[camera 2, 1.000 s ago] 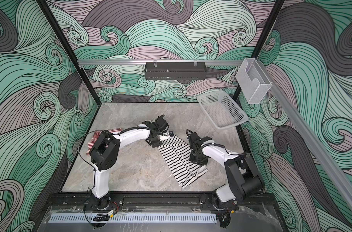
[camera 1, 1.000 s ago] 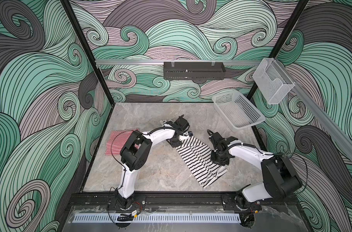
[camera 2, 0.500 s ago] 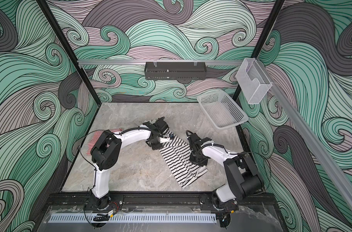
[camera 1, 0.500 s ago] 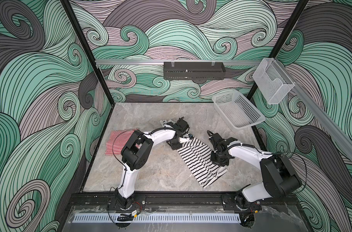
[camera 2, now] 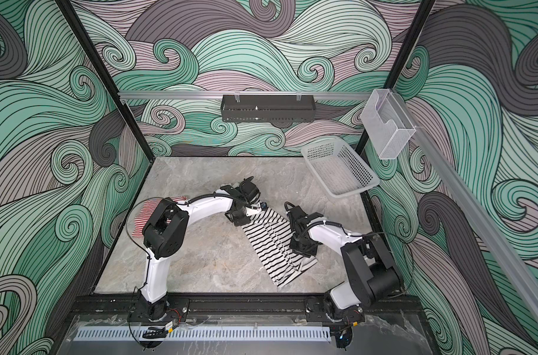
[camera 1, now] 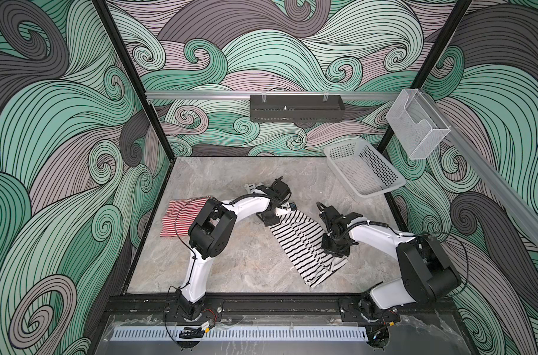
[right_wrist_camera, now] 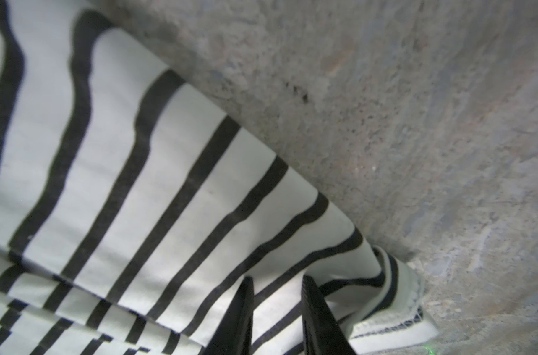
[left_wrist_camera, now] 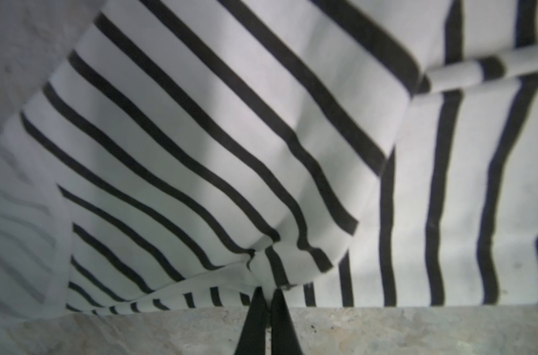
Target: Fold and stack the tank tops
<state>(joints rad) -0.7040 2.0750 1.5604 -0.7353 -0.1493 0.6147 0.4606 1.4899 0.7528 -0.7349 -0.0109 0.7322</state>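
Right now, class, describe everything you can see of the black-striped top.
The black-striped top is soft white cloth with thin black stripes. It is folded lengthwise into a long strip, its layers overlapping along the middle. It lies flat and slantwise on the grey table. The left pincer is shut on its far end, puckering the cloth there. The right pincer sits at its right edge with the jaws apart over the cloth.
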